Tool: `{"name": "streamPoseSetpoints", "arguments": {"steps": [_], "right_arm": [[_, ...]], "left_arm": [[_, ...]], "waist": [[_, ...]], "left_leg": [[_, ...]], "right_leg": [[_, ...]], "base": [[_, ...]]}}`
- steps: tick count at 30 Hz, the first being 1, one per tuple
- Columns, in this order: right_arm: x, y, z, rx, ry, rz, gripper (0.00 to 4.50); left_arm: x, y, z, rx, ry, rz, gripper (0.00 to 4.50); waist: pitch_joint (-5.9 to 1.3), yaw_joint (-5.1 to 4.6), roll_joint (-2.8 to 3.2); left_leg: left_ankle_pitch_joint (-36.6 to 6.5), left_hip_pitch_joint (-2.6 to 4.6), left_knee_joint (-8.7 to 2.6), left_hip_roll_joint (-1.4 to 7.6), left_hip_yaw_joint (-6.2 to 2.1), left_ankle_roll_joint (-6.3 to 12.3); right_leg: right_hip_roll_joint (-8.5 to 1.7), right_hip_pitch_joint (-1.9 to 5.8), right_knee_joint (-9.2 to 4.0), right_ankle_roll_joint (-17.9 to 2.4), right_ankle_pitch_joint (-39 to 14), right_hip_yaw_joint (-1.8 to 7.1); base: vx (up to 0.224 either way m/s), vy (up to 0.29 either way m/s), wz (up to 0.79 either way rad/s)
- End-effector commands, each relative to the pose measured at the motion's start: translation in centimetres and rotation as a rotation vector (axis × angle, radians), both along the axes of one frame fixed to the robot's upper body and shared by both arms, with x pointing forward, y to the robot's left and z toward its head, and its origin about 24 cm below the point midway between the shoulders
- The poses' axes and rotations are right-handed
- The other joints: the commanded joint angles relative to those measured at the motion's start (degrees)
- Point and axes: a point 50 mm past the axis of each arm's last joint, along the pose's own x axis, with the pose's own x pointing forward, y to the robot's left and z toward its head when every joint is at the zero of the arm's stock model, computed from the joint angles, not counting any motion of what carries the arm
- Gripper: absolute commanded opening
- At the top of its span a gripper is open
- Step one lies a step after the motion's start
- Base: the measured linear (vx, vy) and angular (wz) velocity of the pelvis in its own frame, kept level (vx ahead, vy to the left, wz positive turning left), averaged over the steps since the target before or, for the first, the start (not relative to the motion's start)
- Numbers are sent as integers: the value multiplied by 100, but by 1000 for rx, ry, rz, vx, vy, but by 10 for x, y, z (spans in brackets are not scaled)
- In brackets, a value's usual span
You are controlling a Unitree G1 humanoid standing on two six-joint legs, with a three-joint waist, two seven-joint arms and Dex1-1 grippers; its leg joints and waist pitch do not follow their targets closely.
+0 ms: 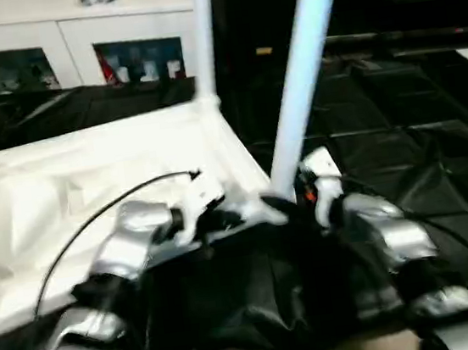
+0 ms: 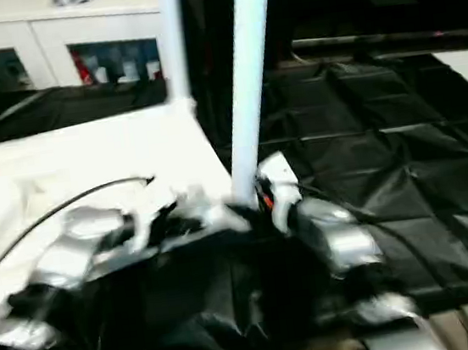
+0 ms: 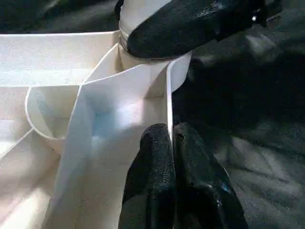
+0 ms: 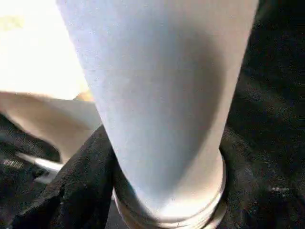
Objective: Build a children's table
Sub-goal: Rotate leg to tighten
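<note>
So the tabletop (image 1: 90, 184) lies upside down on the black-covered worktop (image 1: 398, 121), ribs up, probably so the legs can drop into the corner sockets. The left pincer (image 3: 172, 157) is pressed together, resting right on the rim at the near corner, looks like it's steadying the top. The right pincer (image 1: 293, 204) pinches the base of a leg (image 1: 303, 73) standing in that corner socket, at about 5 o'clock of the top. Another leg (image 1: 202, 34) stands at the far corner, about 1 o'clock.
</note>
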Motion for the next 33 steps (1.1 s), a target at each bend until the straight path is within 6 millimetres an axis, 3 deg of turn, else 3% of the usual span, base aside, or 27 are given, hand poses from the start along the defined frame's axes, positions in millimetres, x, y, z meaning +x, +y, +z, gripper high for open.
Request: {"name": "streamPoseSetpoints", "arguments": {"steps": [1,4,5,6,14,19,30,33], "right_arm": [[-8,49,-9,-11,48,86,268],[-8,63,-3,-4,-6,159,268],[-8,64,-2,-3,-6,161,338],[-9,65,-1,10,-6,183,338],[-16,49,5,14,-25,407,411],[-23,26,8,6,-27,550,411],[-29,6,11,9,-7,664,411],[-32,4,11,0,6,687,377]], "left_arm": [[9,-30,9,-55,-57,59,0],[8,-38,13,-79,-69,25,0],[8,-38,13,-80,-69,25,0],[8,-38,14,-84,-70,16,0],[-1,-22,13,-86,-39,-100,0],[-8,-6,11,-81,-16,-168,0],[-24,13,12,-94,41,-301,0],[-28,18,12,-96,60,-325,0]], "waist": [[-290,-15,-9],[-312,-4,-8],[-315,-4,-6],[-316,-5,-8],[-321,14,-17],[-306,16,-38],[-306,66,-27],[-313,74,-26]], "left_leg": [[-1738,66,-393,91,-62,-82],[-1598,43,-378,96,-52,-12],[-1518,37,-375,97,-45,35],[-1492,36,-372,97,-41,59],[-1302,15,-348,101,-27,263],[-1452,29,-356,127,-29,290],[-1332,32,-350,151,-9,288],[-1231,34,-343,152,-1,312]], "right_leg": [[-224,163,-483,-844,-2197,152],[-225,197,-445,-914,-1795,156],[-213,206,-425,-966,-1583,155],[-212,208,-417,-995,-1501,155],[-220,247,-377,-1159,-1149,152],[-230,246,-402,-1160,-1390,150],[-223,236,-349,-1273,-1227,147],[-213,237,-320,-1334,-1053,142]], "base": [[0,0,0],[0,0,0],[0,0,0],[0,0,0],[0,0,0],[0,0,0],[0,0,0],[0,0,0]]}}
